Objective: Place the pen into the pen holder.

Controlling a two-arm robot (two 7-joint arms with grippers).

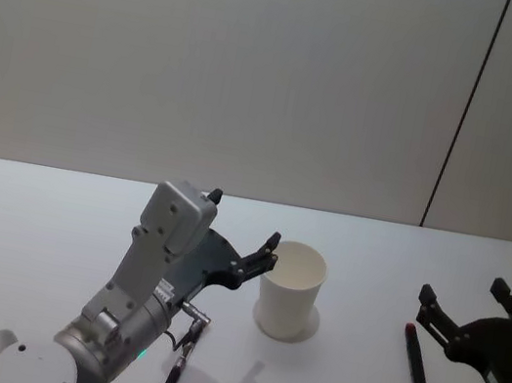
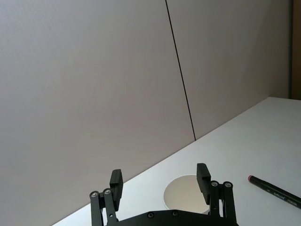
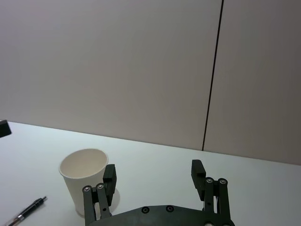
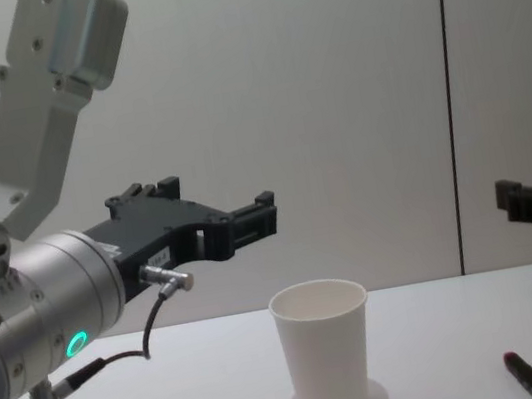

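The left gripper (image 1: 245, 219) hangs spread wide beside the cup (image 1: 290, 292). The right gripper (image 1: 463, 290) is spread too, near a pen (image 1: 417, 375) on the table (image 1: 34, 212).

All 4 views share the pen holder (image 1: 289, 297) (head above, chest level)

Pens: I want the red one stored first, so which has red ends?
The pen on the robot's right of the cup, beside the right gripper; both its ends are red. The other pen, by the left arm, is black and silver.
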